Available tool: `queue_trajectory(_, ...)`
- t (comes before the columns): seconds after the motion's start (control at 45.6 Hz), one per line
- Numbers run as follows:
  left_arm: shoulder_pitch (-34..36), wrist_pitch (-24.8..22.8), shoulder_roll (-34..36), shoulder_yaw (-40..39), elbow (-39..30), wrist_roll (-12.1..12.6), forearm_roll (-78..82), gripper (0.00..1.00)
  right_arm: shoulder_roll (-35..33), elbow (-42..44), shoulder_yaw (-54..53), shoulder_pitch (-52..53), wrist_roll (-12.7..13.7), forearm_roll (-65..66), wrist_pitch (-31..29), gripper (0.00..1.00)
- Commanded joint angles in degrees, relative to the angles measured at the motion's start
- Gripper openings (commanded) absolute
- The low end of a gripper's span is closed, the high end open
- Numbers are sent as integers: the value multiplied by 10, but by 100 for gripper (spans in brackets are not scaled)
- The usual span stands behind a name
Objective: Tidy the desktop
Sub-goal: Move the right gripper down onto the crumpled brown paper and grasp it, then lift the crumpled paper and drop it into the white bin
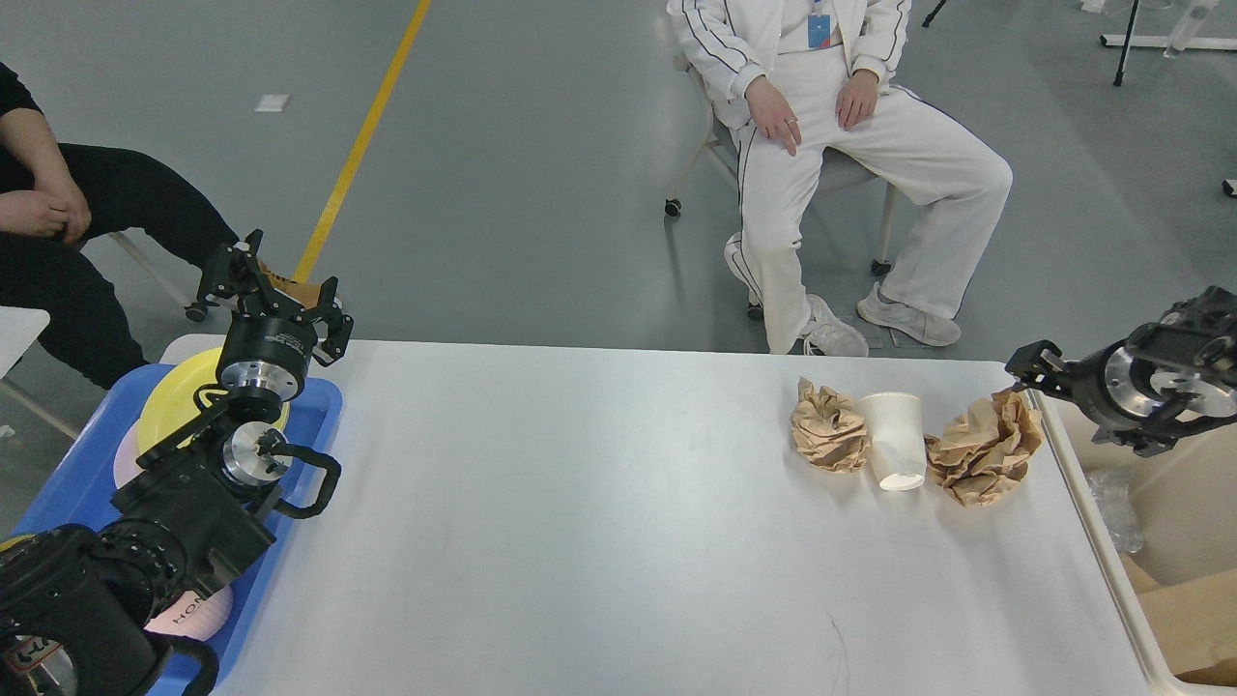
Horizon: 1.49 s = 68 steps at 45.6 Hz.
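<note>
The white desktop (599, 503) fills the lower part of the head view. Near its far right lie a crumpled brown paper ball (829, 425), a white paper cup (894, 440) on its side, and a larger crumpled brown paper (986, 445), all close together. My right gripper (1058, 401) hovers just right of the larger paper, above the bin's far corner, open and holding nothing. At the far left corner of the desktop, above the tray, my left gripper (280, 280) stands open and empty.
A cream bin (1111, 561) with cardboard and plastic inside stands against the desktop's right edge. A blue tray (314, 411) at the left holds a yellow plate (174, 396) and pink plates. One person in white sits beyond the table, another in black at the far left.
</note>
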State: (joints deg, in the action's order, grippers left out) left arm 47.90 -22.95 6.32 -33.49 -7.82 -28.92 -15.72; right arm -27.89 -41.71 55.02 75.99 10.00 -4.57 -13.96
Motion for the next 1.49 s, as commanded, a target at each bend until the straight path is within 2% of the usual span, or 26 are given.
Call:
queue_trajectory(0.0, 0, 0, 0, 0, 0, 0, 0, 96, 21, 18, -37, -50, 0, 0, 44, 100)
queue_trajectory(0.395, 0, 0, 0, 0, 0, 0, 0, 96, 85, 133, -57, -123, 0, -23, 53, 100)
queue_trajectory(0.833, 0, 0, 0, 0, 0, 0, 0, 96, 127, 158, -54, -150, 0, -29, 55, 98)
queue_trajectory(0.899, 0, 0, 0, 0, 0, 0, 0, 96, 134, 158, -46, -153, 1, -27, 63, 90)
queue_trajectory(0.943, 0, -1, 0, 0, 0, 0, 0, 96, 138, 158, -44, -153, 1, -24, 68, 78)
queue_trajectory(1.053, 0, 0, 0, 0, 0, 0, 0, 96, 145, 157, -27, -164, 5, -18, 69, 27)
queue_trajectory(1.118, 0, 0, 0, 0, 0, 0, 0, 96, 146, 156, -19, -169, 9, -19, 68, 2)
queue_trajectory(1.338, 0, 0, 0, 0, 0, 0, 0, 96, 140, 146, -25, -162, 10, -24, 69, 0)
queue_trajectory(1.469, 0, 0, 0, 0, 0, 0, 0, 96, 107, 113, -18, -123, 10, -24, 68, 0)
